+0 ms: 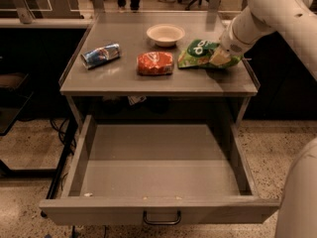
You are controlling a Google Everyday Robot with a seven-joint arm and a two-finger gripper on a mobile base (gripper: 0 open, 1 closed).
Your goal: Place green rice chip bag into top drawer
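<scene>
Camera view puts my claw at the right end of the green rice chip bag, low over the front right part of the tabletop, with my arm reaching in from the right. The claw's tip is sunk into the bag's crinkled edge, so I cannot tell whether it is pinching the bag or only resting against it. The bag lies flat on the tabletop, logo up, not lifted. I judge that I come at this end because it is nearest my arm and farthest from the red-orange snack bag, which lies just beside the bag's left end. A white bowl stands behind them, and a blue can lies well apart to the left. Below, the top drawer is pulled fully out towards the camera, ready to take the bag. The carry, once I have a hold, is up, forward over the tabletop's front edge, then down.
</scene>
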